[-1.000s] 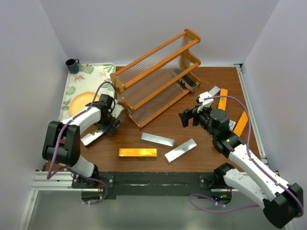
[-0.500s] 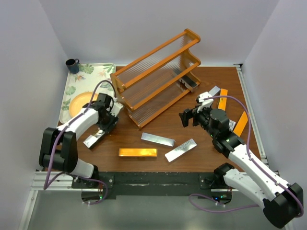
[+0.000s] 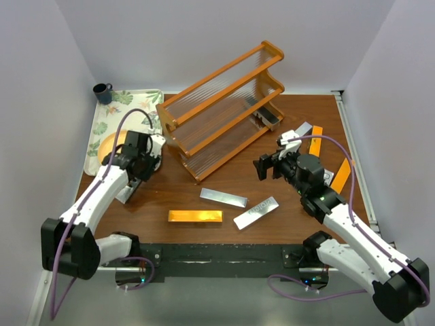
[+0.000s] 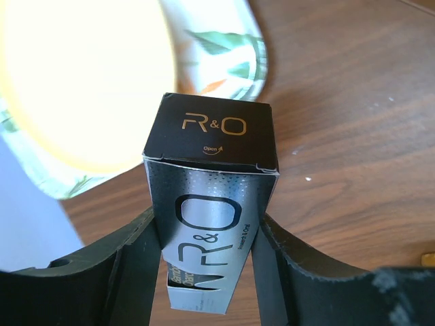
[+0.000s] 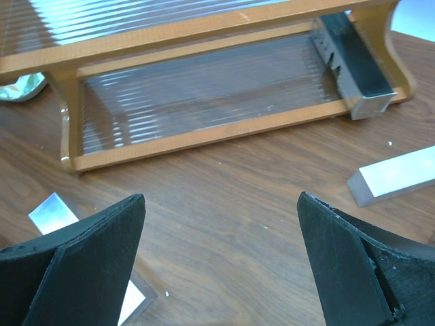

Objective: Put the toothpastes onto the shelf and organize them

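The left claw (image 4: 206, 227) was closed on a silver carton (image 4: 212, 136), one finger against each long side, the black R&O end poking out past the tips; it hung over the left of the table (image 3: 224, 173) beside the tray (image 3: 129, 102), close to the shelf's left end. The carton was off the wood. Pinching across the narrow width probably keeps the box from twisting and leaves its length free to lie along a tier.

The right claw (image 5: 219, 272) held nothing, its jaws spread wide; it hovered low, facing the bottom tier, likely parked there ready for the next pick while keeping out of the left arm's way.

One shelved carton (image 5: 353, 64) lay at the right end of the bottom tier. An orange carton (image 3: 196, 216) and two plain cartons (image 3: 223, 197) lay on the table in front of the shelf; the right-hand cartons (image 3: 315, 139) lay beside the right arm. So the job looked barely begun. The shelf sat askew to the table edge, so the held carton would need turning to match the slats.
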Tool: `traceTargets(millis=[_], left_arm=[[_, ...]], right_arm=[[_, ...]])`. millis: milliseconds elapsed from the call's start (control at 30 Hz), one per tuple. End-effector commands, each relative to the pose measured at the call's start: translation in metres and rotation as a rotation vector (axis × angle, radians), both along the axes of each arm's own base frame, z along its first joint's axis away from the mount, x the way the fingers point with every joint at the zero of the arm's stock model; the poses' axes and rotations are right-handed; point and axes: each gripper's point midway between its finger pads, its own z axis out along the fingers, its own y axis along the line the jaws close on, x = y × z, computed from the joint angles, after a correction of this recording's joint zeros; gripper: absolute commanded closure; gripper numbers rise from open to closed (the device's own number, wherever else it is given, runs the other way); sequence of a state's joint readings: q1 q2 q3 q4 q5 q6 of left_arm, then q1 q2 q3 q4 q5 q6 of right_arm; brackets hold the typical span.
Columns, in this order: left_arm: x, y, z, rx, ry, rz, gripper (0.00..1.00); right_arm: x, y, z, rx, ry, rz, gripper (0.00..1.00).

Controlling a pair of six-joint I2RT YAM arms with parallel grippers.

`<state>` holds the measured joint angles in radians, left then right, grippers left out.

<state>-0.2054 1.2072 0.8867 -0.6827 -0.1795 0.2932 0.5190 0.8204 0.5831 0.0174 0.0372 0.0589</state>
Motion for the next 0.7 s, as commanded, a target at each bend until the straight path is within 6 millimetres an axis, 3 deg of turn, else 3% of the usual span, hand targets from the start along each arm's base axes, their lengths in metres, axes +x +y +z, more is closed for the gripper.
traceTargets(millis=[0,133,267,467,667], left_arm=[[0.012,0.017,0.047,0.027,-0.165,0.143,0.9],[0.016,0.028,0.074,0.021,-0.269,0.268,0.92],[0.017,0.034,0.115,-0.044,-0.417,0.386,0.93],[0.015,0.017,0.174,-0.358,-0.639,0.503,0.98],[0.002,-0.011,0.2,-0.671,-0.718,0.517,1.0]], right_arm=[[-0.002,0.016,0.011,0.023,-0.04,0.086,0.02],[-0.014,0.034,0.011,0.039,-0.031,0.211,0.02],[-0.03,0.053,0.016,0.071,-0.025,0.35,0.02],[-0.047,0.071,0.016,0.11,0.002,0.479,0.02],[-0.062,0.091,0.029,0.163,-0.03,0.567,0.02]])
